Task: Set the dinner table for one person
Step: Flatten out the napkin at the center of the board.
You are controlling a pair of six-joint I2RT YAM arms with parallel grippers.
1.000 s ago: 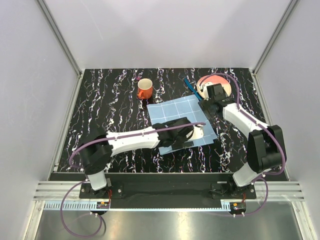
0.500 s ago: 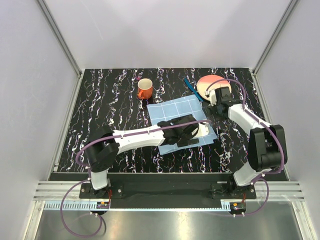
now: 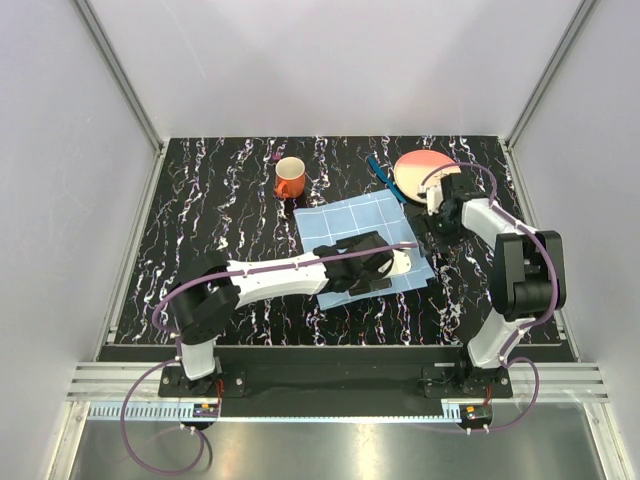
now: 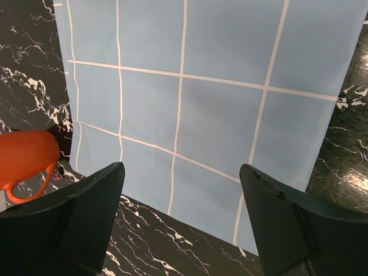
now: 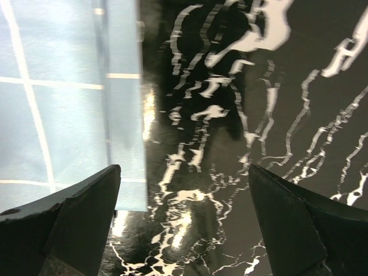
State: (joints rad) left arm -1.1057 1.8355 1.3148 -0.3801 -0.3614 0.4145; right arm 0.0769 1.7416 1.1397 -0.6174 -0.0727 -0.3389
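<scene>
The dinner table is a black top with white marble streaks. On it lies a light-blue checked mat, also seen in the left wrist view and, by its right edge, in the right wrist view. My left gripper hangs over the mat, open, with nothing between its fingers. My right gripper is just off the mat's right edge, above bare table. It stands open and holds nothing.
An orange mug stands beyond the mat's far left corner and shows at the left of the left wrist view. An orange plate and a blue utensil lie at the back right. Grey walls enclose the table.
My right gripper has drawn back from the plate toward me and now sits beside the mat's right edge. The left gripper has shifted slightly over the mat. Both stayed open.
</scene>
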